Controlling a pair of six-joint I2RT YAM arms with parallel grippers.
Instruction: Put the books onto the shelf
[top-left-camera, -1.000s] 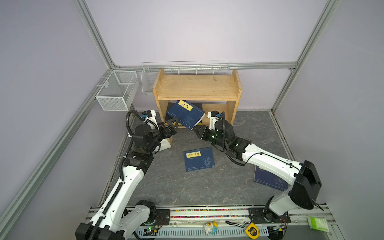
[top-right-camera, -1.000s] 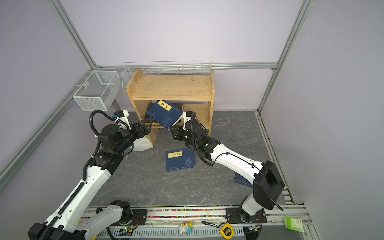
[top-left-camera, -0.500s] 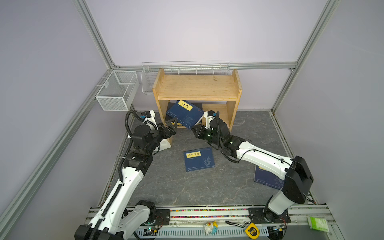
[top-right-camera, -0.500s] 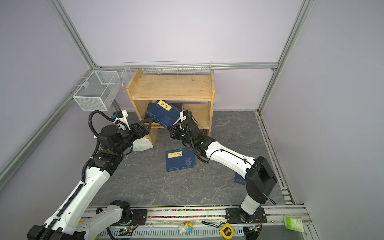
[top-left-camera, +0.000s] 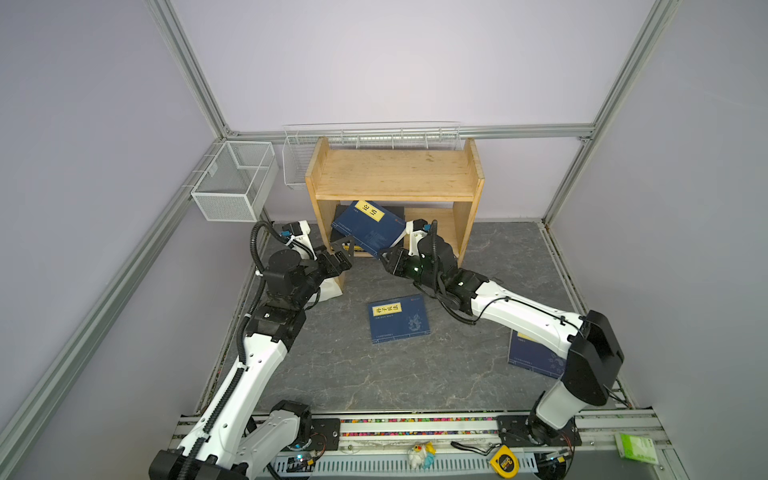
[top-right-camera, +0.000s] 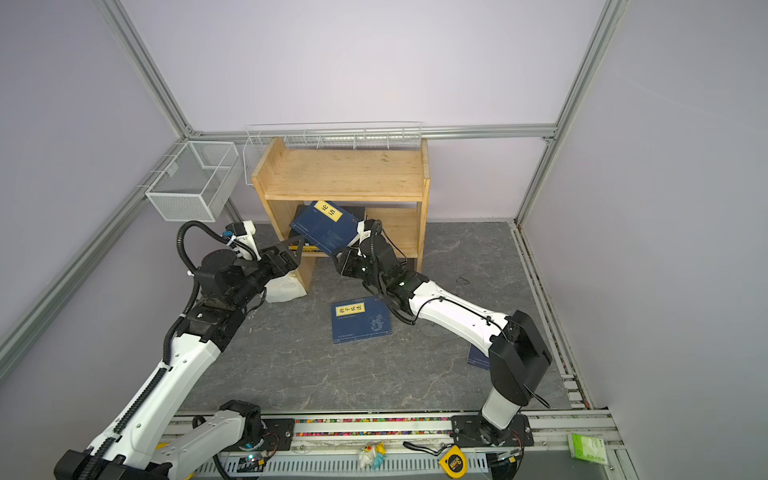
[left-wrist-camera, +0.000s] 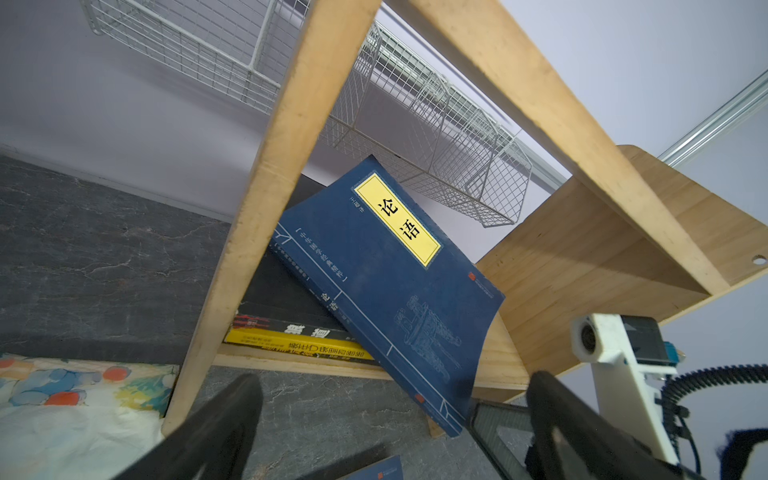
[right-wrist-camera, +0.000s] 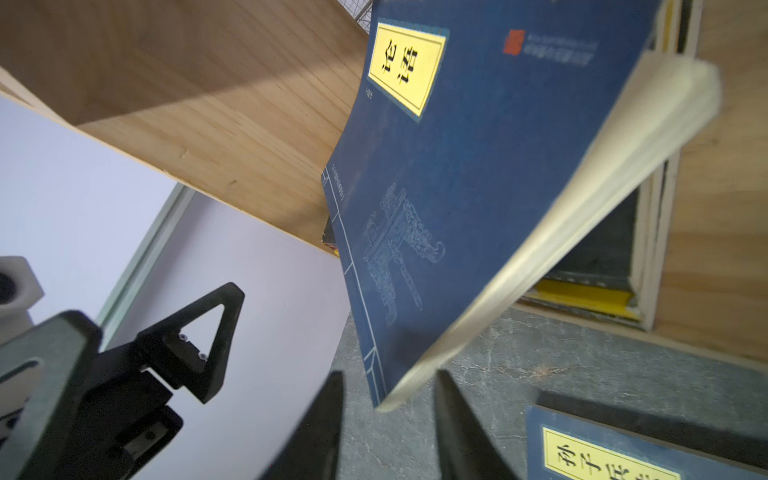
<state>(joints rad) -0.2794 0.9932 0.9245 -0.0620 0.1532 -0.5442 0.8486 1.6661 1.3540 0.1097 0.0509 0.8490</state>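
A navy book with a yellow label (top-left-camera: 370, 226) (top-right-camera: 328, 226) (left-wrist-camera: 395, 282) (right-wrist-camera: 478, 166) leans tilted in the lower bay of the wooden shelf (top-left-camera: 395, 174). It rests on flat yellow and black books (left-wrist-camera: 291, 340) (right-wrist-camera: 582, 291). My right gripper (top-left-camera: 384, 255) (right-wrist-camera: 390, 378) is open; the leaning book's lower corner sits between its fingers with gaps on both sides. My left gripper (top-left-camera: 344, 253) (left-wrist-camera: 392, 384) hangs wide open by the shelf's left post, holding nothing. Another navy book (top-left-camera: 398, 318) (top-right-camera: 362, 319) lies flat on the floor. A third (top-left-camera: 532, 353) lies partly under the right arm.
A white floral packet (top-left-camera: 328, 289) (left-wrist-camera: 62, 395) lies against the shelf's left post, below the left gripper. A mesh basket (top-left-camera: 235, 183) hangs on the left wall and a wire rack (top-left-camera: 374, 135) runs behind the shelf. A tape measure (top-left-camera: 503, 461) lies on the front rail.
The right gripper moved in around the navy book's corner. The book sits almost as before in the bay. The left arm barely moved.
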